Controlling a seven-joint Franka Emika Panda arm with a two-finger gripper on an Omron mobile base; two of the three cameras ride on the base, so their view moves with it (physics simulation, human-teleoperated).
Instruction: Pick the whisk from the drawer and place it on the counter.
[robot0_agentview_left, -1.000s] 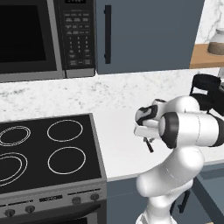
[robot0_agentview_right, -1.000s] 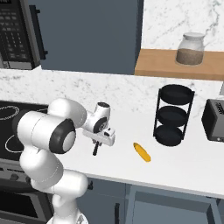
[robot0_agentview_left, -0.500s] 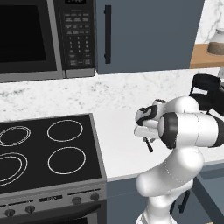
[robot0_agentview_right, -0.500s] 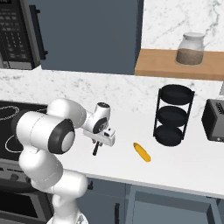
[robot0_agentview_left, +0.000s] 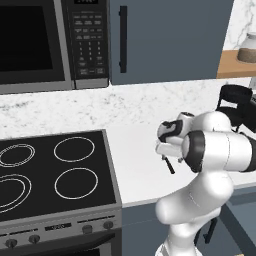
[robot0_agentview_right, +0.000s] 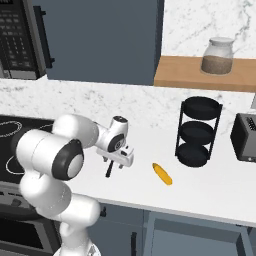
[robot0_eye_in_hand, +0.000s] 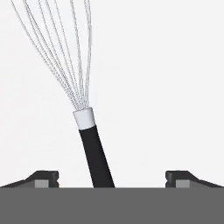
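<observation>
The whisk (robot0_eye_in_hand: 89, 131) lies on the white counter (robot0_eye_in_hand: 175, 87), its wire head pointing away from the hand and its black handle running back between my fingers. My gripper (robot0_eye_in_hand: 111, 177) is open, with both fingertips (robot0_eye_in_hand: 43, 177) well clear of the handle. In the right base view the gripper (robot0_agentview_right: 116, 162) hovers low over the counter (robot0_agentview_right: 210, 185), and the whisk's black handle (robot0_agentview_right: 108, 170) sticks out under it. From the left base view the same handle (robot0_agentview_left: 169, 165) shows below the hand (robot0_agentview_left: 167, 145). The drawer (robot0_agentview_right: 200, 235) stands pulled out below the counter edge.
A yellow-orange oblong item (robot0_agentview_right: 162, 173) lies on the counter just right of the hand. A black tiered rack (robot0_agentview_right: 197, 132) and a toaster (robot0_agentview_right: 245, 137) stand farther right. The black stovetop (robot0_agentview_left: 45, 172) is to the left, with a microwave (robot0_agentview_left: 50, 42) above it.
</observation>
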